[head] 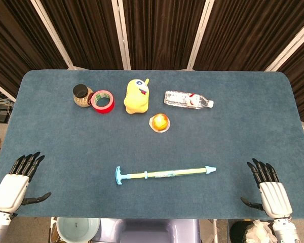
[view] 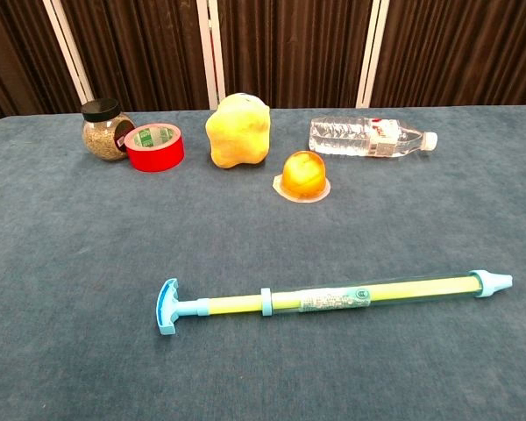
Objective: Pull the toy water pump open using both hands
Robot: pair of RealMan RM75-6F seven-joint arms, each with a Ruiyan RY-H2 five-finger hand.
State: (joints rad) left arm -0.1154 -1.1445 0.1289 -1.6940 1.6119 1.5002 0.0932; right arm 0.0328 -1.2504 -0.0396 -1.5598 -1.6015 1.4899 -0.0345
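Observation:
The toy water pump [head: 164, 174] [view: 333, 298] lies flat across the near middle of the blue table. It is a long yellow-green tube with a blue T-handle at its left end and a pale blue nozzle at its right end. My left hand [head: 16, 182] hovers at the near left corner, fingers spread, holding nothing. Over at the near right corner my right hand [head: 267, 188] is likewise open and empty. Both hands are far from the pump. The chest view shows neither hand.
Along the back stand a jar [head: 81, 95], a red tape roll [head: 103, 102], a yellow plush toy [head: 137, 95], a water bottle on its side [head: 188, 99] and an orange jelly cup [head: 160, 122]. The table edge [head: 152, 217] runs just beneath the hands.

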